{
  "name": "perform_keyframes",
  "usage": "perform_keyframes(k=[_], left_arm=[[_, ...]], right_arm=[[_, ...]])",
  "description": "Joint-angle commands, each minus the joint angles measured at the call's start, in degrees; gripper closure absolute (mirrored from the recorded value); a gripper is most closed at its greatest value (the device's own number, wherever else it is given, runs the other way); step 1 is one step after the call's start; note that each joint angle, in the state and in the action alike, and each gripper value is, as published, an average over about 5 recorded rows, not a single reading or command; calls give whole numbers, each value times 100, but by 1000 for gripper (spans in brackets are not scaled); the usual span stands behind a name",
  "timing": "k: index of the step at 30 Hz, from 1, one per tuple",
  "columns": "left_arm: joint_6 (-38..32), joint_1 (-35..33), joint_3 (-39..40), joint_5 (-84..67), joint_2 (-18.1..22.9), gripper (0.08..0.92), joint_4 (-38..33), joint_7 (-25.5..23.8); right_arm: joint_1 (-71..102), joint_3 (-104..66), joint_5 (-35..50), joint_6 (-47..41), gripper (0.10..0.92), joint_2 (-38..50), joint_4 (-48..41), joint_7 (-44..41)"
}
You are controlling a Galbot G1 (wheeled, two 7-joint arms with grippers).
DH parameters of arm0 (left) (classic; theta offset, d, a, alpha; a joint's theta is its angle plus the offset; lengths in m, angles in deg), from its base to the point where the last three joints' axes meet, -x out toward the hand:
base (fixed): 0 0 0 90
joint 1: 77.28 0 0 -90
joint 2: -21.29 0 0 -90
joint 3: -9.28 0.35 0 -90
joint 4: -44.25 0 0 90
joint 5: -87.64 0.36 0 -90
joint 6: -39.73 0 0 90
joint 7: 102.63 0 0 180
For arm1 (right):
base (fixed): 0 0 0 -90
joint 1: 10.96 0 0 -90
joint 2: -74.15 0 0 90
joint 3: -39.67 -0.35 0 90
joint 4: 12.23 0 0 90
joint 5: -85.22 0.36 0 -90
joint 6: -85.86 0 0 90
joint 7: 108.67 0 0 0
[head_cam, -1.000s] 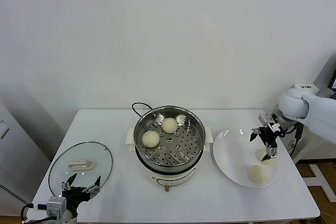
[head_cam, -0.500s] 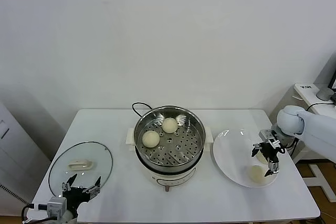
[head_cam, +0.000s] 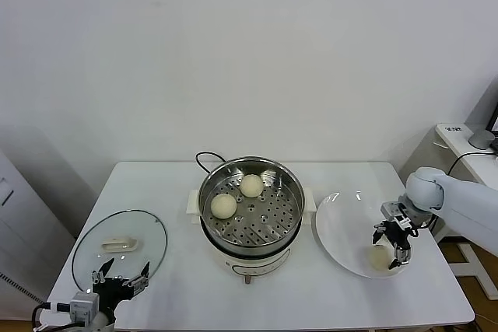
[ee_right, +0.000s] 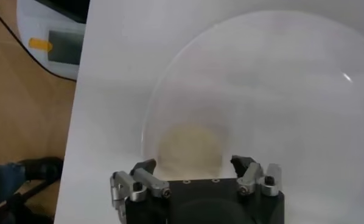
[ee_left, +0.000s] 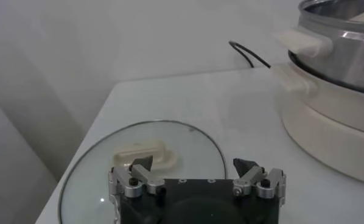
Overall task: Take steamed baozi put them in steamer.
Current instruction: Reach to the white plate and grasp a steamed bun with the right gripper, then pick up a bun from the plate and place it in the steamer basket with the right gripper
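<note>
**A:** Right gripper (ee_right: 192,165) status?

**B:** Down on the plate (head_cam: 338,223), fingers (ee_right: 147,173) apart, one on each side of a baozi (ee_right: 190,143). A thin gap shows on both sides in the wrist view, so not pinched.

**A:** Bun lifted?

**B:** No, it's sitting on the plate right at the tips, on the plate's half nearer the robot.

**A:** What's around it?

**B:** Plate under and around the gripper, on the white table (head_cam: 179,285). To the gripper's left, just past the plate rim, is the steamer (head_cam: 292,192) on its white base. Two buns are inside it: one toward the back (head_cam: 250,185), one nearer the robot and further left (head_cam: 223,205). A black cable (head_cam: 204,157) loops out behind the base.

**A:** Other arm?

**B:** Left gripper (ee_left: 194,165) is parked well away, past the steamer at the table's near-left corner. It hangs over the near edge of the glass lid (ee_left: 97,176), fingers spread wide, holding nothing.
</note>
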Motion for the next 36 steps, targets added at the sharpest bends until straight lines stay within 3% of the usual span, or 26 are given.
perform_keyframes(k=[1,7,19,28,36], left_arm=[[11,-6,-5,6,6,177,-22,6],[25,-21,-2,23,33,177,-55,13],[39,-34,-9,20,-22,177,-102,15],[40,-45,30,18,-67,177,-83,14],[28,-71,19,9,-95,177,-109,13]], right_arm=[[234,-270,-75,-1,431,-19,-69,-17],[237,-304,-22,-62,532,16,-35,-71],[-1873,326,554,62,542,118,499,-360],[-2928,45,1117,868,541,-891,593,-224],[-3043,-194,1053,2075,535,-1993,659,-127]])
